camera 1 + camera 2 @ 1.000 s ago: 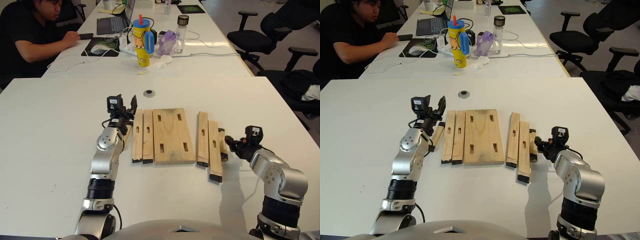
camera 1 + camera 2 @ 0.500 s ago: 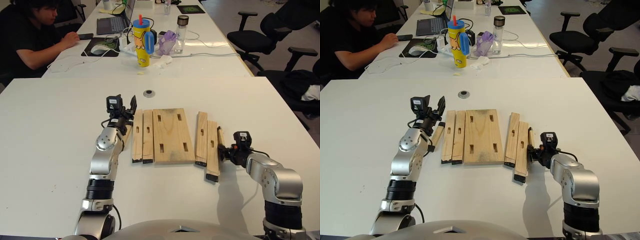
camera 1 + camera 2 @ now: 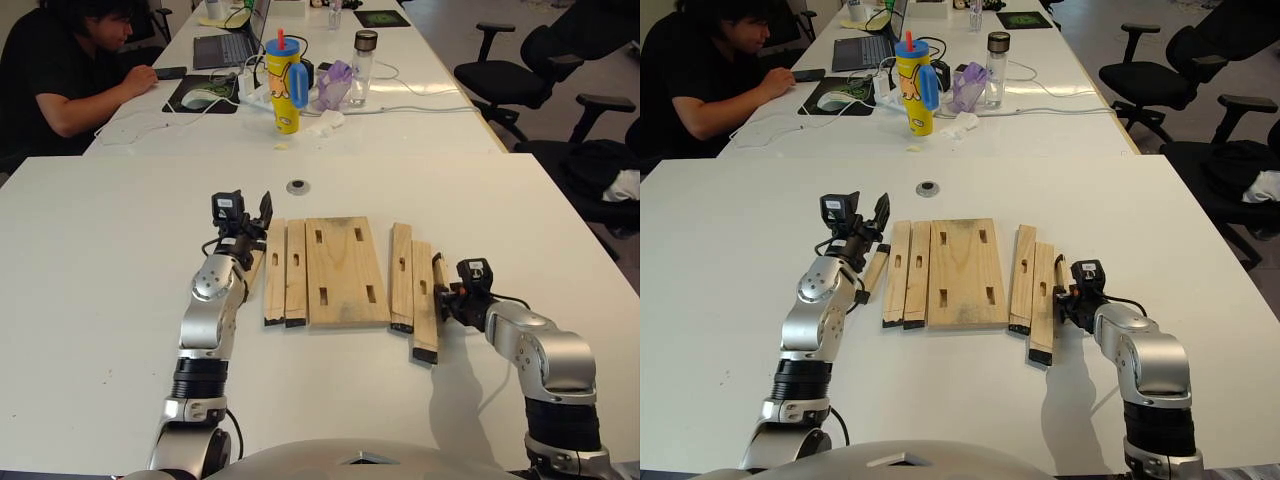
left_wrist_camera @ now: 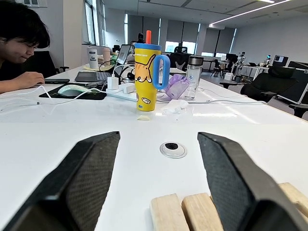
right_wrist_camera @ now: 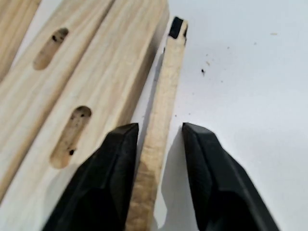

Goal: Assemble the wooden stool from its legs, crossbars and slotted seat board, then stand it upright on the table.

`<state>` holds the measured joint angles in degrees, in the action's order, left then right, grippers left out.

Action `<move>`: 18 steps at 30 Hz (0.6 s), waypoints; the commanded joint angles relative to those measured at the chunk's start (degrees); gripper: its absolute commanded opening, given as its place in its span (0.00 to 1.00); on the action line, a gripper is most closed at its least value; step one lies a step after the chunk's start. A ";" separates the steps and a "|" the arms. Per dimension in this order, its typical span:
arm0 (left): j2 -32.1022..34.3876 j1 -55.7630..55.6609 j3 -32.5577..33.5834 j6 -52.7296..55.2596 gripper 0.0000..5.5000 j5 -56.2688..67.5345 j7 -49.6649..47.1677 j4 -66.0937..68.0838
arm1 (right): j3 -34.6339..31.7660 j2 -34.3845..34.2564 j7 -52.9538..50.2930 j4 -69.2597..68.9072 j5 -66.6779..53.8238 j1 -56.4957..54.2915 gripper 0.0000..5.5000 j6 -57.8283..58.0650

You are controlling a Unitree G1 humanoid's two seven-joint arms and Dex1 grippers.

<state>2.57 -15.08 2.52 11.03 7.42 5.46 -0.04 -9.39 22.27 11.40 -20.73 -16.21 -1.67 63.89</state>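
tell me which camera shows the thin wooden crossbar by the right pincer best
The right wrist view: the thin pale wooden crossbar lies lengthwise between the open right pincer's black fingers, dark end cap visible. The two head views give just a narrow sliver beside the outermost slotted wooden leg, partly behind the pincer.

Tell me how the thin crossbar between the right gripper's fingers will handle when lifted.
Probably stiff: the crossbar is solid, straight wood. Likely light, being far slimmer than the slotted leg beside it. Square edges suggest no rolling, but the right gripper sits near one end, so it may pivot.
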 commanded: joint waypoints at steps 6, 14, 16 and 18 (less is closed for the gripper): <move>4.68 -5.67 3.70 7.44 0.55 13.45 14.59 0.67 | -10.52 -7.86 1.93 6.22 -7.77 -16.21 0.00 -20.80; 8.13 -7.47 3.30 12.76 0.55 17.35 19.71 -0.02 | -6.49 -1.26 5.83 12.01 -4.72 -11.59 0.00 -21.69; 7.93 -6.66 2.54 12.64 0.55 16.41 18.83 -0.23 | -7.62 -1.50 4.20 9.19 -4.15 -7.23 0.05 -21.42; 7.32 -5.99 2.47 12.79 0.55 16.09 17.58 -0.37 | -8.61 -2.51 0.67 4.53 -1.96 -1.15 0.10 -21.27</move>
<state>10.18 -22.33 5.37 23.14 24.32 24.31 0.26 -16.89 20.66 15.23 -11.54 -20.20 -8.28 42.14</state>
